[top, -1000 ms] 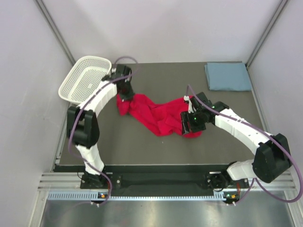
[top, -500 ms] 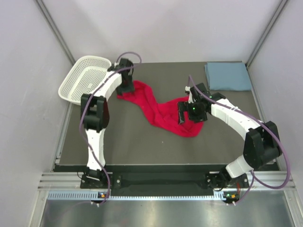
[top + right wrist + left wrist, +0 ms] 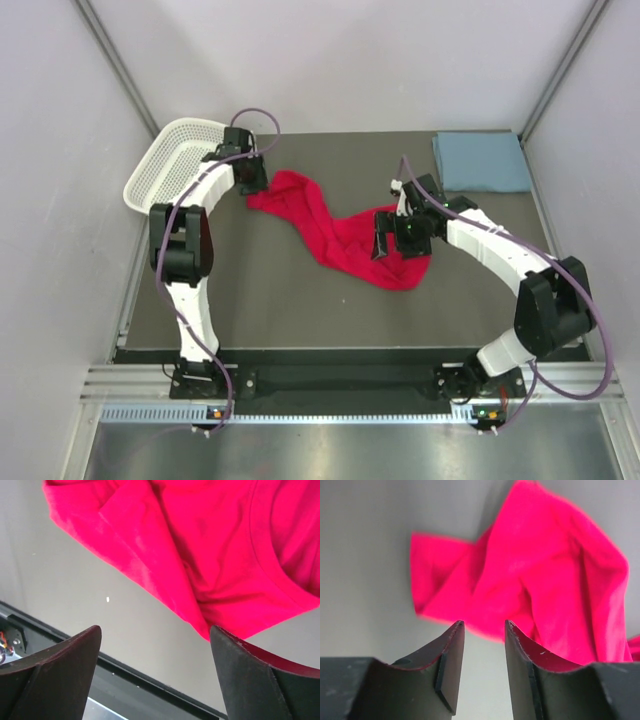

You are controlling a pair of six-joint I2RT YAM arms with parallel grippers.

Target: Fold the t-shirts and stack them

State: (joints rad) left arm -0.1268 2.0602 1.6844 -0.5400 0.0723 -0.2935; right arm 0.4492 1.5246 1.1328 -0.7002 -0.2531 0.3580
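Note:
The red t-shirt (image 3: 335, 235) lies rumpled in a slanted band across the middle of the table. In the left wrist view the red t-shirt (image 3: 540, 565) spreads out just ahead of the fingertips. My left gripper (image 3: 254, 184) hovers at its back-left end, open, with nothing between its fingers (image 3: 451, 645). My right gripper (image 3: 384, 238) hangs over the shirt's near-right part, jaws wide open and empty. In the right wrist view the red t-shirt (image 3: 200, 545) lies beyond the fingertips. The blue-grey t-shirt (image 3: 482, 161) rests folded at the back right corner.
A white mesh basket (image 3: 141, 186) stands at the back left, right beside my left arm. The dark table (image 3: 270, 295) ends at a metal rail along the near edge (image 3: 150, 680). Grey walls close in on both sides.
The left gripper drew the shirt's corner back-left, let it go and pulled back toward the basket. The right gripper opened wide. The shirt lies more stretched out.

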